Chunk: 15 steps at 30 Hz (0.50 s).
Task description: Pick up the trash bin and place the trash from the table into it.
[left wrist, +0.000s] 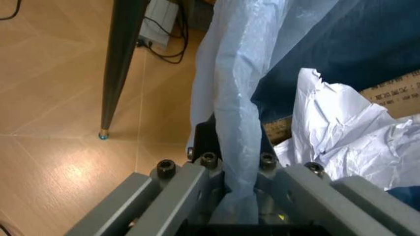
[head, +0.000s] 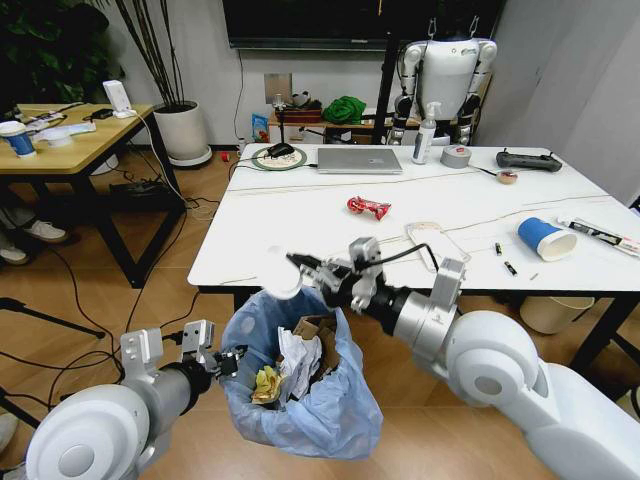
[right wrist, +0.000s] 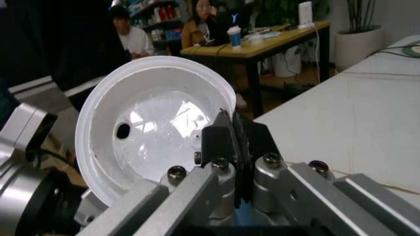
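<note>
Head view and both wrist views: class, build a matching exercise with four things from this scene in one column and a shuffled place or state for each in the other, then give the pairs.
Things:
1. white lid
2. blue paper cup
3. red wrapper
4. trash bin

Places or states:
A. lying on its side on the table, near its right end
B. gripped at its bag's rim by the left gripper
C. pinched by the right gripper, over the bin
D. mid-table, before the laptop

Pairs: 1-C, 2-A, 3-D, 4-B
</note>
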Tool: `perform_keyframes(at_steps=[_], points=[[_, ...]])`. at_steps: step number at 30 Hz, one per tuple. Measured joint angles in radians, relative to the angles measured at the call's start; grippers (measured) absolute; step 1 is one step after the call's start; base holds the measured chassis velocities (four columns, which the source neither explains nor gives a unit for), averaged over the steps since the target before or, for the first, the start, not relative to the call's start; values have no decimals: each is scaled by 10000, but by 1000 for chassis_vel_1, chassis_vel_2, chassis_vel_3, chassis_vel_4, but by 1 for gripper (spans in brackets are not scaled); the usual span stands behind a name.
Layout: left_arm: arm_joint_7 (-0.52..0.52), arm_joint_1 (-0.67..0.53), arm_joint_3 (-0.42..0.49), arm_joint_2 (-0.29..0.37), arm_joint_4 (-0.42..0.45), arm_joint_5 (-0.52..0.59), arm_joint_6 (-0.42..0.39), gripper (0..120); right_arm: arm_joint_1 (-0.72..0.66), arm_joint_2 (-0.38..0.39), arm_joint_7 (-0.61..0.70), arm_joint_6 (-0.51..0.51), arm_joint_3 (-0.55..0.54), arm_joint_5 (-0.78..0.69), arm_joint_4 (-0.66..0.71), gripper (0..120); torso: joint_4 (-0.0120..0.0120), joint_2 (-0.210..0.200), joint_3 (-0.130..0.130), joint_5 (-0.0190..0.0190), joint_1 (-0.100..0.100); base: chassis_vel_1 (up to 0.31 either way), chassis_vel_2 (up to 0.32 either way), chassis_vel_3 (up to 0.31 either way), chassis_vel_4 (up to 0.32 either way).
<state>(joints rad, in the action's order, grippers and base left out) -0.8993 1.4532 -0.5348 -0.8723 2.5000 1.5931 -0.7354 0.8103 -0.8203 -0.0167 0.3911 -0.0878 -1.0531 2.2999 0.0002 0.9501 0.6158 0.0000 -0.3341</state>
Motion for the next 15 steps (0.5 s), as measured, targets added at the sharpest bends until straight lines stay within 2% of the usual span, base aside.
perform_keyframes(at_steps=[2,7,9,13,15], points=[[-2,3,-12,0,0,8,0,0,34,27,-319,-88,-38,206,-69,0,0,0,0,0,0,0,0,0,0],[-9,36,-52,32,0,28,0,0,266,103,-913,-225,-139,653,-225,22,0,0,1,0,-1,0,0,0,0],[-10,46,-60,44,0,29,0,0,314,103,-920,-235,-139,672,-226,25,0,0,1,0,-2,0,0,0,0],[-12,85,-90,55,0,32,0,0,463,83,-976,-262,-59,711,-219,43,0,0,1,0,-1,0,0,0,0],[-13,99,-98,55,0,32,0,0,463,67,-943,-265,-23,706,-213,47,0,0,1,0,-1,0,0,0,0]])
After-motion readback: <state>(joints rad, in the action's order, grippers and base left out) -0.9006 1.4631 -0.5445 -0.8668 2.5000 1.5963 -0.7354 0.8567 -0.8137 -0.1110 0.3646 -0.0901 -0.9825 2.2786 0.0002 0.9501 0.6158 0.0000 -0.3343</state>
